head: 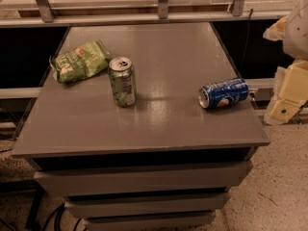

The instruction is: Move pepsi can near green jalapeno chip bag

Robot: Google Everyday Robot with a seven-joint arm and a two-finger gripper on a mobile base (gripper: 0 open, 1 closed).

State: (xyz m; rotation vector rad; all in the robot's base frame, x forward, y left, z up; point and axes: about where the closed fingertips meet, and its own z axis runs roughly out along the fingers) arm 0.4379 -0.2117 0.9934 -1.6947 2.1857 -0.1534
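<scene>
Pepsi can point(224, 93), the small blue aluminium one with the red-white-blue logo, is lying on its side on the grey table top point(159, 124). It's the closest thing to the cream-coloured gripper point(288, 97), which sits off the table's edge just beyond the can's base end. That gripper is spread wide open.

Stuff I'd worry about if I were you:

- A can on its side rolls. Nudge it off-centre on the way in and it'll probably scoot away from the gripper, or off the table, since it's already close to the edge on the gripper's side.
- The upright green aluminium soda can point(121, 81) stands pretty much between the pepsi can and the crumpled light-green foil jalapeno chip bag point(79, 60), which is the farthest thing from the gripper, by the far corner. A straight, low carry looks like it'd clip that green can and tip it.
- The bag is light and sits near its own edge, so setting the pepsi down against it could shove it off.
- Put down on its side, the can may just roll away from the bag again.
</scene>
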